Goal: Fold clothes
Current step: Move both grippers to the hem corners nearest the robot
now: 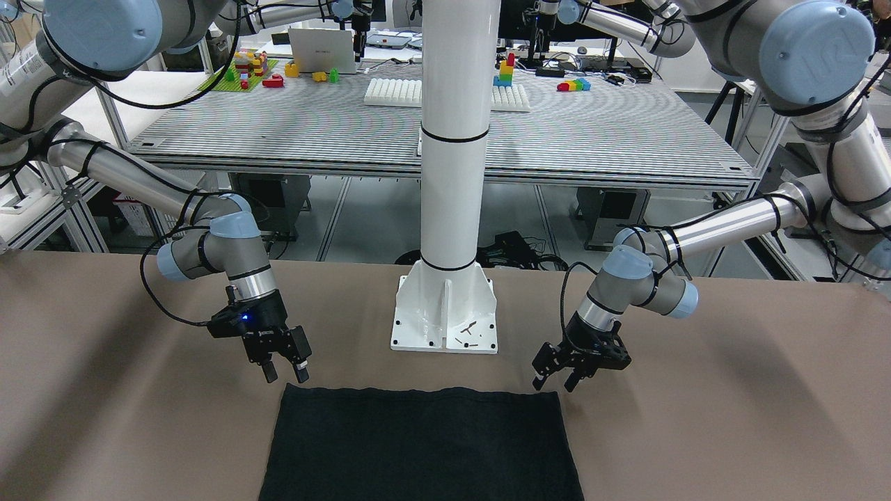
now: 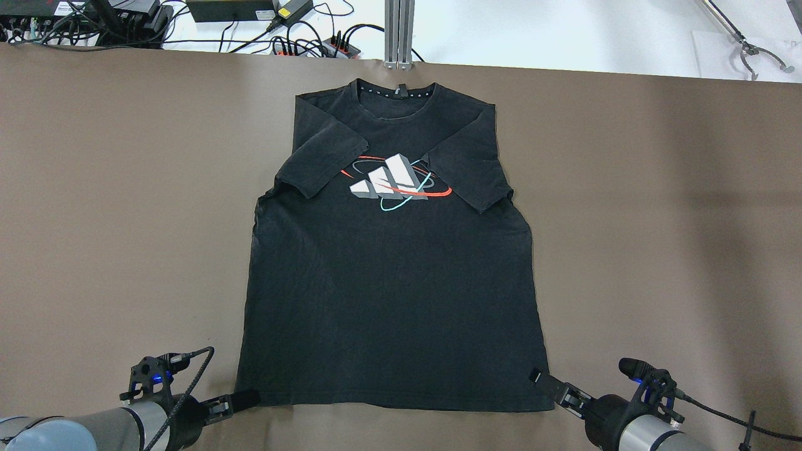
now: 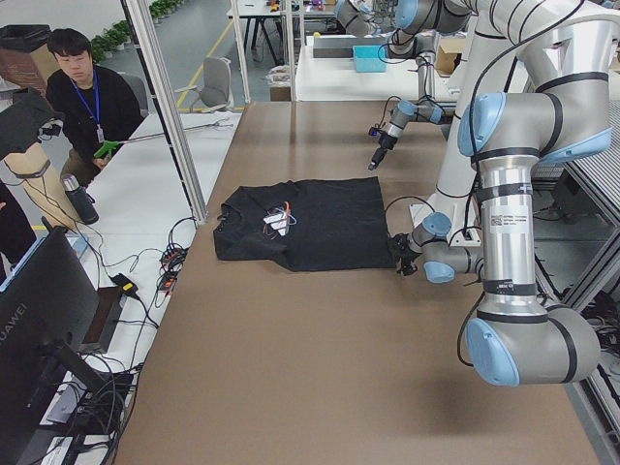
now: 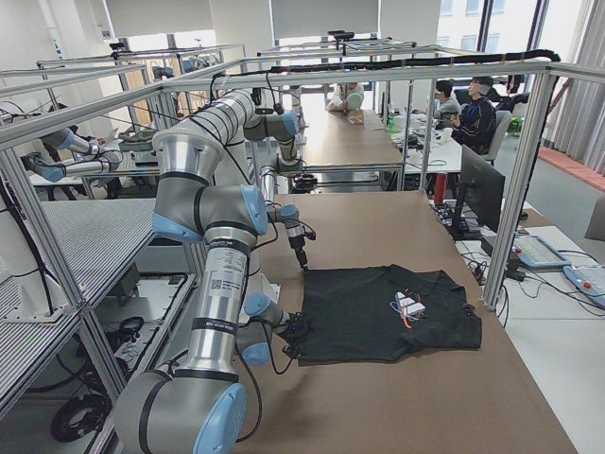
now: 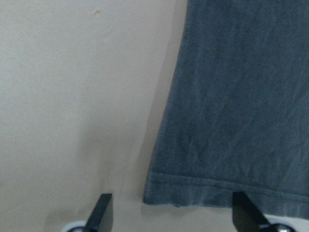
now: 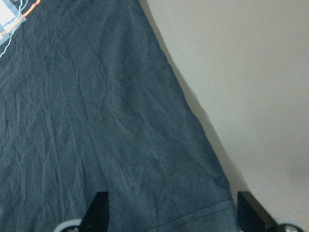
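Observation:
The clothes are one black T-shirt lying flat on the brown table, with both short sleeves folded in over the chest beside a white three-stripe logo. Its hem faces the robot. My left gripper is open just off the hem's left corner. In the left wrist view that corner sits between the spread fingers of the left gripper. My right gripper is open at the other hem corner. In the right wrist view the right gripper straddles the shirt. Nothing is gripped.
The robot's white pillar base stands behind the hem between the arms. Cables and power strips lie past the table's far edge. A person sits beyond that edge, near a monitor. Bare brown table spreads on both sides of the shirt.

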Controlling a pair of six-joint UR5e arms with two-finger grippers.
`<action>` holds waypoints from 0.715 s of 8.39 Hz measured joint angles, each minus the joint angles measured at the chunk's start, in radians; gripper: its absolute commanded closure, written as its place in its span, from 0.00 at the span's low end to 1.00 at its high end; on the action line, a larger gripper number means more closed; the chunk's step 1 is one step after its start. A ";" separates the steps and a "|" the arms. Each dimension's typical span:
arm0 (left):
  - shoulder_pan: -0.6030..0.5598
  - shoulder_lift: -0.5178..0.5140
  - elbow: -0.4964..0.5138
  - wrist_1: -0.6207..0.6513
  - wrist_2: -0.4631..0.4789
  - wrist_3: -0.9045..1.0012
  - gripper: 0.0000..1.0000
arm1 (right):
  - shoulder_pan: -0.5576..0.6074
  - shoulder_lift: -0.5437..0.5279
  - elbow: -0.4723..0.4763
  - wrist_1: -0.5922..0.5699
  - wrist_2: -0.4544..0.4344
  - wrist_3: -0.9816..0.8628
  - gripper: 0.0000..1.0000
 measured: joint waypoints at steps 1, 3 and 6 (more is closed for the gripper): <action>0.001 0.000 0.003 0.000 0.001 -0.001 0.41 | 0.000 0.000 0.000 0.000 0.000 -0.001 0.06; 0.001 -0.001 0.005 0.000 0.001 -0.001 0.45 | -0.001 0.000 0.000 0.000 0.000 -0.001 0.06; 0.001 -0.007 0.008 0.000 0.002 -0.001 0.86 | -0.001 0.000 0.000 0.000 0.000 -0.001 0.06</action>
